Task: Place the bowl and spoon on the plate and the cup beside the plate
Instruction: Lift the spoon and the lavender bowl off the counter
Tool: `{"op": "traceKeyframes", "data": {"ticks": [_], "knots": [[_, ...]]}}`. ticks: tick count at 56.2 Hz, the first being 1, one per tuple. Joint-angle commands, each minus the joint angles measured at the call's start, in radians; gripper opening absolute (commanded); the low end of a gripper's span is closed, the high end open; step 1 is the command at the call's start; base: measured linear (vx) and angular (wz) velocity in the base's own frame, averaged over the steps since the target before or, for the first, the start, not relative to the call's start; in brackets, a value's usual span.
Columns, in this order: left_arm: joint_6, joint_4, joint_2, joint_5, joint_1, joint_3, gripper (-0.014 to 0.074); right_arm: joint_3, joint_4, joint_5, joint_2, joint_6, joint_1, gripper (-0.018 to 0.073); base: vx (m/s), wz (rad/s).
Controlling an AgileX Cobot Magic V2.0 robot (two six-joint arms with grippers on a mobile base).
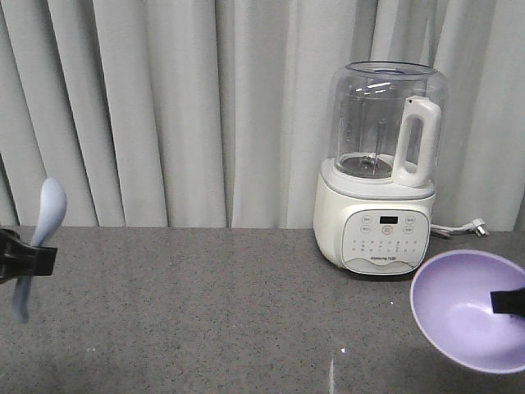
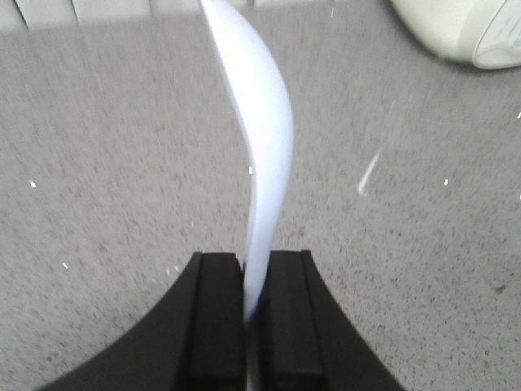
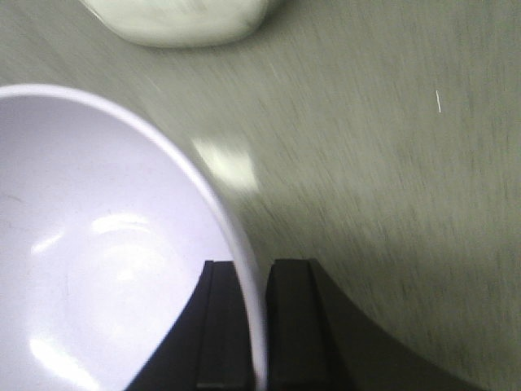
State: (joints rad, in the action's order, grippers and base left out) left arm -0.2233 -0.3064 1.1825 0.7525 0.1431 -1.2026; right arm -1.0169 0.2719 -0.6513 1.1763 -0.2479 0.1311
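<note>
Nearest, at the left wrist: the left gripper (image 2: 254,281) was clenched on the spoon (image 2: 264,138), both pads pressing its narrow part, and the rest curved away from the wrist.
Nearest, at the right wrist: the right gripper (image 3: 252,326) was pinching the rim of the bowl (image 3: 106,244), one finger inside and one outside.
Spoon position: at the far left edge of the front view, almost upright with the scoop on top, seemingly raised above the counter (image 1: 205,320).
Bowl position: at the right edge of the front view, tilted so that its inside faced the camera, apparently lifted off the counter.
Farther back: a white blender (image 1: 381,172) stood near the bowl but apart from it, and a grey curtain (image 1: 164,107) hung behind.
Plate and cup: not visible in any view.
Step in hand: probably carrying, because both items were gripped and neither was placed.
Next move: it called for levelling the bowl, lowering it onto the plate, then laying the spoon down. The thin rim grip could let the bowl swing.
</note>
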Motion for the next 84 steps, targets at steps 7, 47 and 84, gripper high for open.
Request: {"op": "traceKeyframes", "data": {"ticks": [7, 47, 84], "knots": [[-0.037, -0.017, -0.167, -0.127, 0.004, 0.057, -0.0003, 0.051, 0.32, 0.174, -0.288, -0.371, 0.004, -0.0011, 0.0, 0.0], [-0.033, -0.018, -0.732, -0.284, 0.004, 0.478, -0.0003, 0.377, 0.677, 0.264, -0.7, -0.664, 0.005, -0.0008, 0.0, 0.0], [-0.033, -0.018, -0.732, -0.284, 0.004, 0.478, -0.0003, 0.377, 0.677, 0.266, -0.7, -0.664, 0.005, -0.0008, -0.01, -0.04]]}}
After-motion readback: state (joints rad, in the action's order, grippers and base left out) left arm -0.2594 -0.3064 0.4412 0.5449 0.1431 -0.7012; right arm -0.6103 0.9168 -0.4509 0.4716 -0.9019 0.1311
